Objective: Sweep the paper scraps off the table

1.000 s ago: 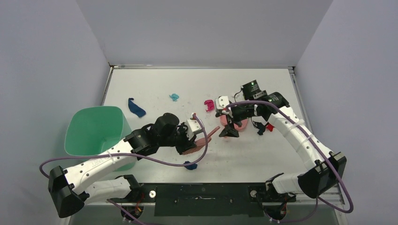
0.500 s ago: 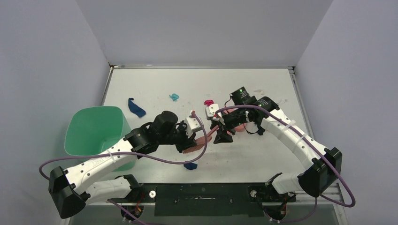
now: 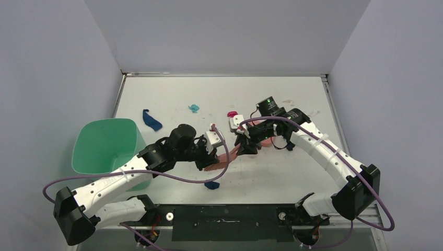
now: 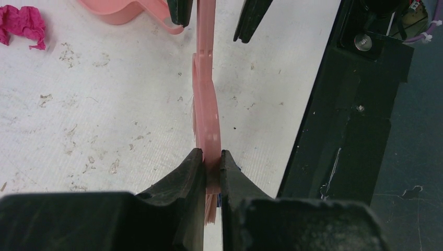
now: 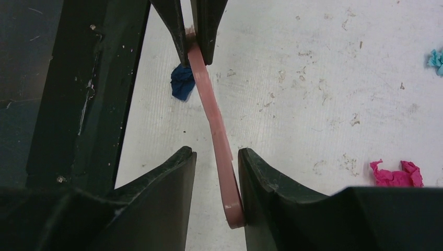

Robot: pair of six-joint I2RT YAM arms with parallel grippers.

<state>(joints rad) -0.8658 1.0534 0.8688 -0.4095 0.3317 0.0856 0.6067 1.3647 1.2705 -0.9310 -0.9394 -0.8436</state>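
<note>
My left gripper is shut on the bristle end of a pink hand brush, held on edge well above the table. My right gripper straddles the brush handle. Its right finger touches the handle and a gap remains on the left side, so it is open. Paper scraps lie around: a magenta one, a teal one, a dark blue one at the left, and another dark blue one near the front edge under the brush.
A pink dustpan lies under the right arm. A mint-green bin stands off the table's left side. The black front rail runs along the near edge, close to both grippers.
My right gripper has moved slightly left to the brush handle, and its jaws have narrowed around it. The left gripper has kept its hold on the brush and barely moved.
</note>
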